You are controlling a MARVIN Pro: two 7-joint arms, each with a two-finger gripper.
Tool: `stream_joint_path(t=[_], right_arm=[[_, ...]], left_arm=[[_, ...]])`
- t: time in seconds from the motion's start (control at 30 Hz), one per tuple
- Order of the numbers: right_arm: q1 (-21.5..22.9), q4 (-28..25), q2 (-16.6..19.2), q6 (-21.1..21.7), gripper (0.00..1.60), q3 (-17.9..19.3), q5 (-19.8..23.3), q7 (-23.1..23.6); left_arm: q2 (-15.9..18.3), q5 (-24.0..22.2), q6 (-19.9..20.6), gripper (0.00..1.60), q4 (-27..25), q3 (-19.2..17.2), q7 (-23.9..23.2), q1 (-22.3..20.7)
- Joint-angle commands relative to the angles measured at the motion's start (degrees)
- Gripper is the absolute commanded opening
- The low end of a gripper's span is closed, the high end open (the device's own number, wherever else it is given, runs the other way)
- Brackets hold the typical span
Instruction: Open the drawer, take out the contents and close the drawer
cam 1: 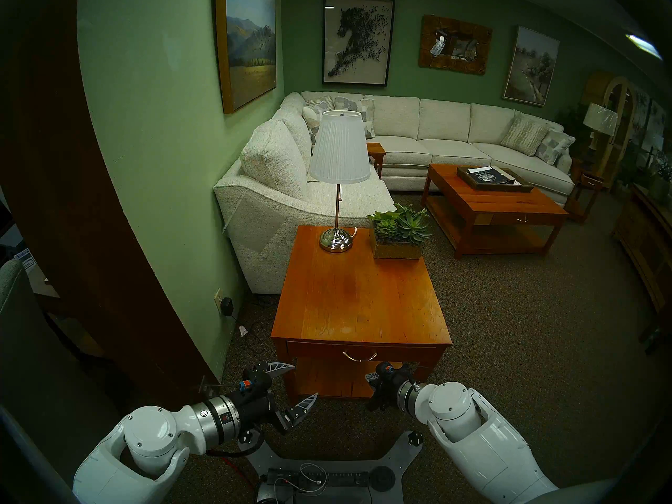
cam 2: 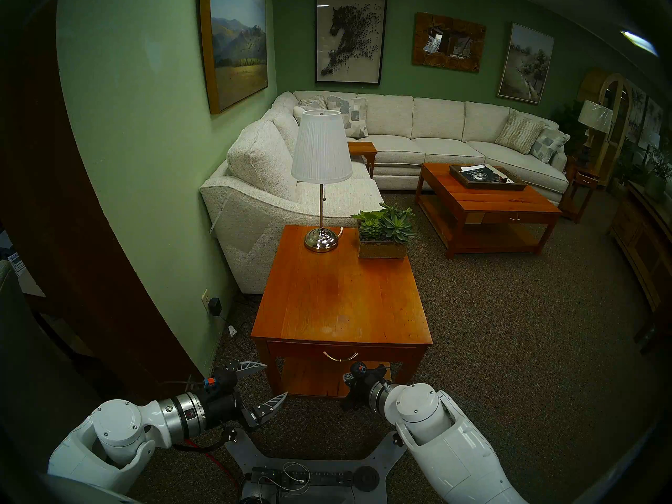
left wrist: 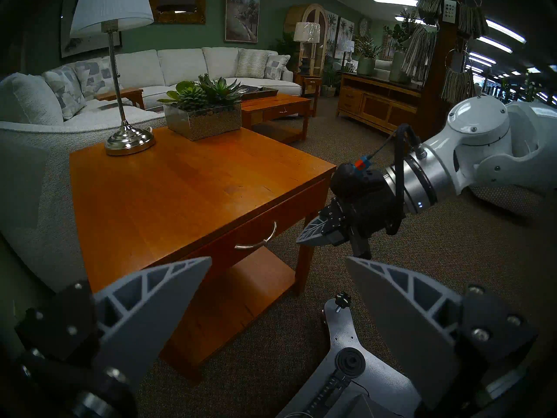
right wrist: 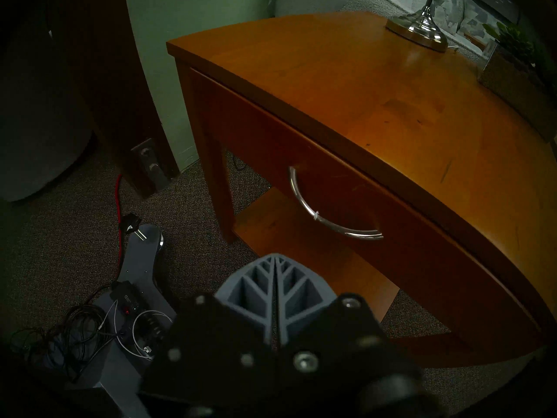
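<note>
The drawer (right wrist: 346,179) sits fully closed under the top of the orange-brown bench (cam 1: 360,296), its front flush, so the contents cannot be seen. It looks stiff and solid, probably sliding straight out with some drag. The place to take hold is the curved silver pull (right wrist: 328,210) centred on the front: thin, smooth metal, likely slippery, best hooked from below at mid-arc. The right gripper (right wrist: 275,259) hangs just below and in front of that pull, not touching it, its fingers clenched together on nothing. The left gripper (cam 1: 291,385) waits off the bench's left corner, fingers released wide. A lamp (cam 1: 336,187) and planter (cam 1: 398,237) stand at the far end.
</note>
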Motion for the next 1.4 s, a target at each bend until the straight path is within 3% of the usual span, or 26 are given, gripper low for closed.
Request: stream_joint_path(t=[0.0, 0.1, 0.13, 0.8, 1.37], right_arm=[[6.2, 1.8, -4.1, -0.6, 0.0, 1.0, -2.1, 0.5], [9.1, 4.9, -5.0, -0.5, 0.0, 0.6, -2.6, 1.0], [7.3, 3.7, -5.9, -0.9, 0.0, 2.0, -3.3, 0.6], [18.2, 17.8, -11.2, -2.7, 0.0, 2.6, -6.7, 1.9], [25.3, 29.1, -14.1, -2.2, 0.0, 2.1, -10.1, -0.9]], left_arm=[[0.1, 0.0, -0.3, 1.6, -1.4, -0.2, -0.1, -0.4], [0.1, 0.0, -0.3, 1.6, -1.5, -0.2, -0.1, -0.4], [0.1, 0.0, -0.3, 1.6, -1.5, -0.2, -0.1, -0.4], [0.0, 0.1, -0.3, 1.6, -1.5, -0.3, -0.1, -0.4], [-0.1, 0.2, -0.3, 1.6, -1.7, -0.3, -0.2, -0.3]])
